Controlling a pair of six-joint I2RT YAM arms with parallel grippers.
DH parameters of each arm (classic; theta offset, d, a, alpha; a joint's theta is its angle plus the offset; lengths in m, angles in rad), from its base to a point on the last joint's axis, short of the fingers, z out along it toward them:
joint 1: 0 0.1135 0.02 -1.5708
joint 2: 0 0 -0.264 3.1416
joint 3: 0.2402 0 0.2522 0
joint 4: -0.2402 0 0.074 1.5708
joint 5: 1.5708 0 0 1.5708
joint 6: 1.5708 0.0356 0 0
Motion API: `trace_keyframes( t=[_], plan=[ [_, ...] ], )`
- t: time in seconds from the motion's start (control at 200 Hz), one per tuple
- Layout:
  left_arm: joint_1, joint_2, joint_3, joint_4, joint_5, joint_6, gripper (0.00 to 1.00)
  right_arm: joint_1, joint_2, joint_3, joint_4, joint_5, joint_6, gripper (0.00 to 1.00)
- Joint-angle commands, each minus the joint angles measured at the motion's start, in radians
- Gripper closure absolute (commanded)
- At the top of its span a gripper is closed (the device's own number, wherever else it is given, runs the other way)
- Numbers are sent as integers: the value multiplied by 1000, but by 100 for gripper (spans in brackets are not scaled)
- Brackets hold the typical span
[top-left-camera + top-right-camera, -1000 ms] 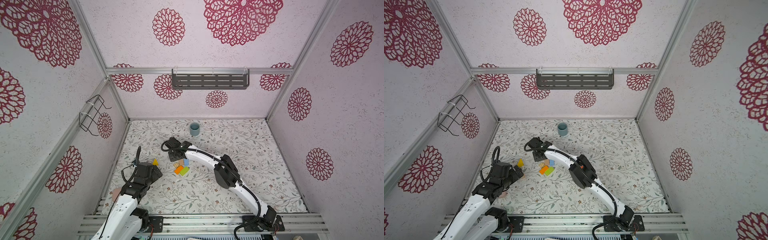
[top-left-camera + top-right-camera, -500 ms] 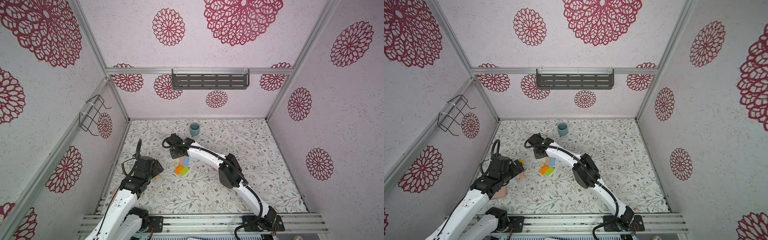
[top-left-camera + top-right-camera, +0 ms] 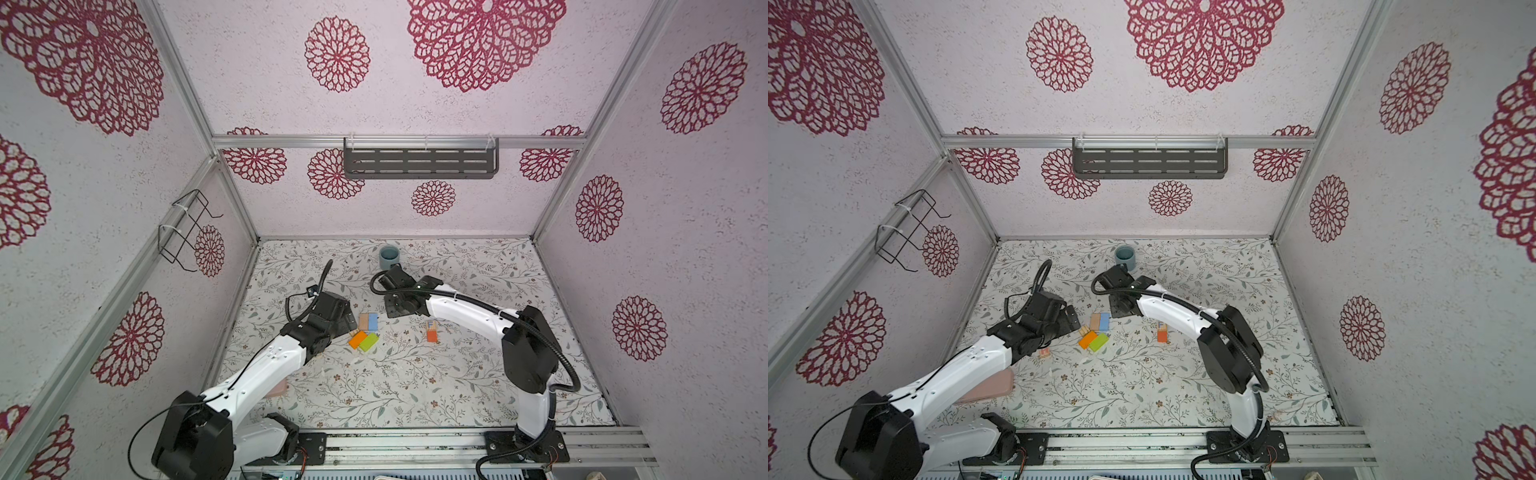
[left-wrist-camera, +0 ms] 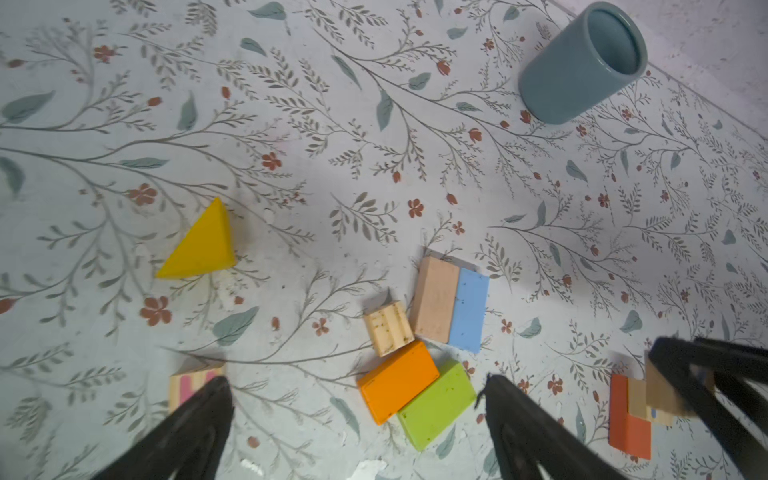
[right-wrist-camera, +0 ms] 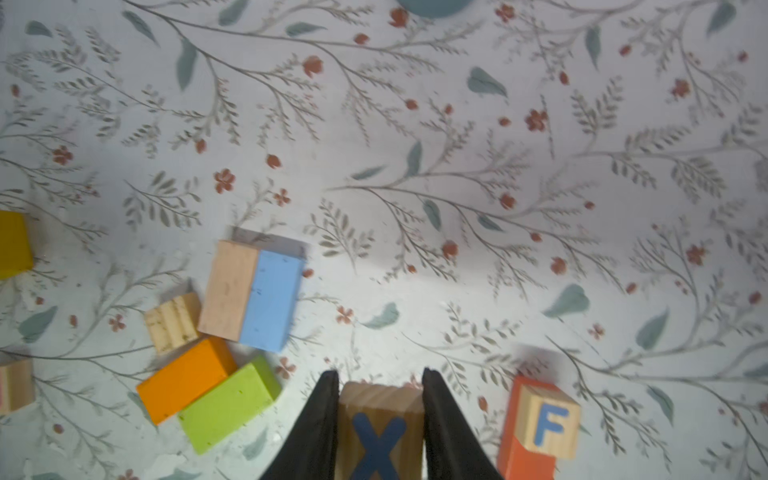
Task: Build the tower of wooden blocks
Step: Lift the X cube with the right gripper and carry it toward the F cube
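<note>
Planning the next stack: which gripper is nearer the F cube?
Right. The right gripper, shut on the X cube, sits beside the F cube; the left gripper hangs open by the orange block, farther off.

Overhead stereo pair, close wrist views

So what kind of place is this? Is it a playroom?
Probably not: it looks like a robot test booth. White robot arms, left and right, are bolted to a metal rail, papered panels sit in an aluminium frame, and wood blocks lie on the flowery table.
</note>
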Motion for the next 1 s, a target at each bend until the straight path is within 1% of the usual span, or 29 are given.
trace_keyframes(
  t=[0.0,0.16,0.345,0.525,0.996],
  plan=[
    [-44,86,73,70,-18,-7,3,-11,-141,-110,27,70,75,66],
    [-88,203,165,63,-13,16,3,-24,-258,-265,45,86,127,66],
    [-101,239,167,91,-8,3,3,-55,-287,-360,82,47,149,66],
    [-106,244,138,105,-11,-11,3,-77,-274,-386,115,24,142,66],
    [-106,277,147,91,-25,-14,3,-116,-209,-416,161,-20,119,65]
  ],
)
